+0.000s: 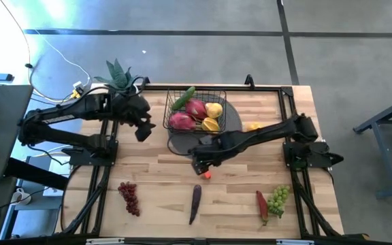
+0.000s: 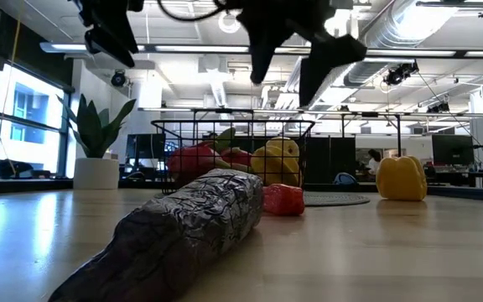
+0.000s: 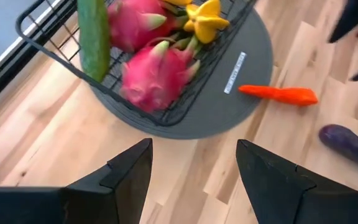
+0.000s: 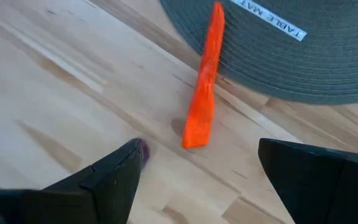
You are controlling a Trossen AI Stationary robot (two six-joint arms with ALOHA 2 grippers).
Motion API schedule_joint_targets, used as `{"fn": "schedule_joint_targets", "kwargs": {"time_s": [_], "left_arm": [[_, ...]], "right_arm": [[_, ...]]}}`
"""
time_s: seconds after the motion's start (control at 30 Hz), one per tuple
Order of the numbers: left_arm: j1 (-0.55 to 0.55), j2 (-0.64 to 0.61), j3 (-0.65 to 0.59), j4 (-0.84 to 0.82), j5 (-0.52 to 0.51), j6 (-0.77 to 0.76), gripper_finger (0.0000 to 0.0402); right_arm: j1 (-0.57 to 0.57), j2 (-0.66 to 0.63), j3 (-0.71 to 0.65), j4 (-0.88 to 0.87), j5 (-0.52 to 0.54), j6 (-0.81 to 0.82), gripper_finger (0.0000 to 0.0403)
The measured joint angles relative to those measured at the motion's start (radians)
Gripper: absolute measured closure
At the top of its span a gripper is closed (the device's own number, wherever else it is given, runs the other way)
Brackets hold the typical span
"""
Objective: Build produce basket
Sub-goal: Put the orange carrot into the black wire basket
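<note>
The black wire basket point(image 1: 196, 109) stands on the grey round mat point(image 1: 229, 122) and holds a green cucumber point(image 3: 94, 37), two pink dragon fruits point(image 3: 157, 71) and yellow pieces point(image 1: 213, 116). An orange carrot point(image 4: 205, 93) lies with its thin end on the mat's rim and its thick end on the table. My right gripper point(image 4: 197, 180) hangs open well above the carrot, touching nothing. My left gripper point(image 3: 191, 180) is open in the air to the left of the basket, with nothing between its fingers.
Near the front edge lie red grapes point(image 1: 129, 197), a purple pod point(image 1: 195, 203), a red pod point(image 1: 261, 206) and green grapes point(image 1: 278, 199). A yellow piece point(image 1: 253, 126) sits to the right of the mat. A potted plant point(image 1: 118, 73) stands at the far left.
</note>
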Motion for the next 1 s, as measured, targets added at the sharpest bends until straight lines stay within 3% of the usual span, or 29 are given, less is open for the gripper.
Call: {"fn": "schedule_joint_targets", "kwargs": {"time_s": [0.73, 1.0], "left_arm": [[-0.059, -0.014, -0.001, -0.014, -0.026, 0.000, 0.0179], [-0.059, -0.014, -0.001, -0.014, -0.026, 0.000, 0.0179]], "right_arm": [[0.006, 0.217, -0.001, 0.112, 0.001, 0.042, 0.0101], [0.015, 0.265, -0.001, 0.110, 0.003, 0.074, 0.0146]]}}
